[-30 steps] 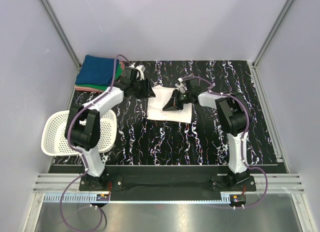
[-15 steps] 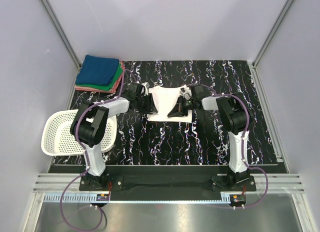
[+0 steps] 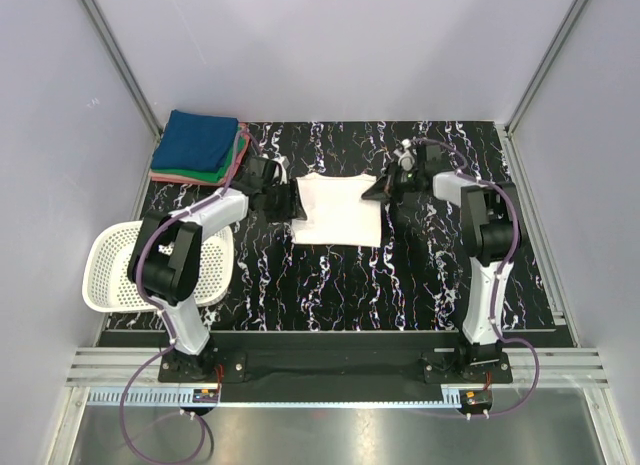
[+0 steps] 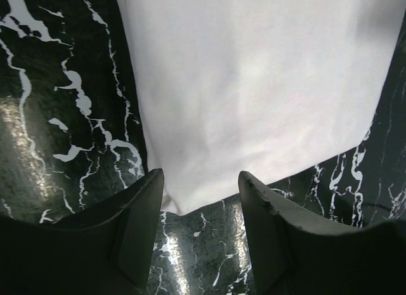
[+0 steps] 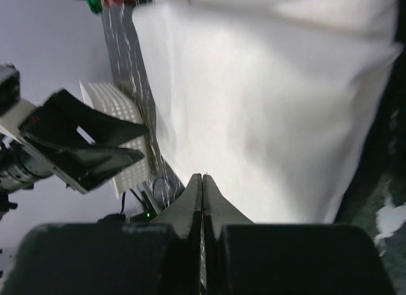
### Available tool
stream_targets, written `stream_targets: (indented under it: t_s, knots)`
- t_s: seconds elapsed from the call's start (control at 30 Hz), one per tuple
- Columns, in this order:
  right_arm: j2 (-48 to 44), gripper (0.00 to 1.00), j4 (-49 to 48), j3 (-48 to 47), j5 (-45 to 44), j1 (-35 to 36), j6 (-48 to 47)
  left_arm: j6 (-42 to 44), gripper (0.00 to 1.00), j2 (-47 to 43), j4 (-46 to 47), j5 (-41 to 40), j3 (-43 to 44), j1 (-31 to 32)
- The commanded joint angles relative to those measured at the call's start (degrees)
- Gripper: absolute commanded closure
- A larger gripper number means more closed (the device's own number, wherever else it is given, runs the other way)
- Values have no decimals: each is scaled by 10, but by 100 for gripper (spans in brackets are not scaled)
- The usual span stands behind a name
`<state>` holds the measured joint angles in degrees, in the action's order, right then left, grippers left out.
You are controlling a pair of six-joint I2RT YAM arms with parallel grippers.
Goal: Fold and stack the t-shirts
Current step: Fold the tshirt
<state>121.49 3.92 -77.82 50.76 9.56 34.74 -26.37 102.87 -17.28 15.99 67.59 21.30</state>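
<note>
A white t-shirt (image 3: 338, 210) lies folded flat in the middle of the black marbled table. It fills the left wrist view (image 4: 254, 85) and the right wrist view (image 5: 273, 111). My left gripper (image 3: 288, 197) sits at the shirt's left edge, open, with the shirt's near left corner showing between its fingers (image 4: 200, 184). My right gripper (image 3: 370, 193) is over the shirt's right edge, shut on nothing (image 5: 202, 181). A stack of folded t-shirts (image 3: 200, 143), blue on top of green and pink, rests at the back left corner.
A white mesh basket (image 3: 108, 280) stands at the table's left edge beside the left arm's base. Its mesh (image 5: 111, 108) also shows in the right wrist view, behind the left gripper (image 5: 82, 149). Walls close in the table at the back and sides.
The left gripper has come down at the white shirt's left edge, and the right has pulled back to its right edge. The left jaws have opened wider. The shirt now lies flat.
</note>
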Motion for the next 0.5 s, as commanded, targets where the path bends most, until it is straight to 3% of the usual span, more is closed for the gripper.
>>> stream_targets:
  t_s: [0.0,0.27,0.47]
  knots:
    - [37,99,20,-63,22,-21,-10,35,43,-21,-17,-17,10,-7]
    - [116,100,-8,-123,20,-48,16,54,40,21,-11,46,34,-66]
    - [139,100,-34,-137,28,-61,40,80,39,73,-6,84,74,-69]
